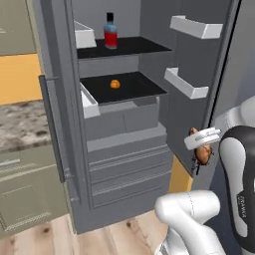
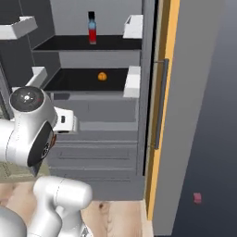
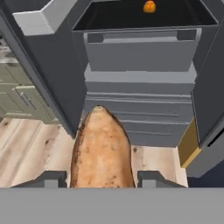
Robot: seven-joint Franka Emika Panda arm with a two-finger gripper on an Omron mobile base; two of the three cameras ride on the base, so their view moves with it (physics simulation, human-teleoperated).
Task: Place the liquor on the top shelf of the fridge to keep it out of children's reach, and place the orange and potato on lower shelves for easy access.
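The fridge (image 1: 124, 144) stands open with its doors swung wide, so both dark interior shelves are exposed to the arm from the front. White door bins (image 1: 195, 27) hang on the open door to the right in the left base view; nothing is seen in them.

The top shelf (image 1: 134, 47) carries the liquor (image 1: 110, 31), upright toward the back left. That height fits the aim of keeping it away from children, so this part reads as done.

The lower shelf (image 1: 132, 87) directly beneath holds the orange (image 1: 115, 83), sitting alone near the middle, with bare shelf on either side of it. That placement also looks complete, and there is room left beside it.

The gripper (image 1: 201, 149) hangs low in front of the fridge, off to the right of the drawer fronts and below both shelves. Its fingers (image 3: 50, 178) are closed at moderate width on the potato (image 3: 101, 151), which they grip across its narrow waist; the long axis points forward out of the hand toward the fridge.

Judgement: the potato is the last item. The grasp across the short axis suits an end-first insertion onto the lower shelf, but the hand must rise first to clear the shelf's front edge.
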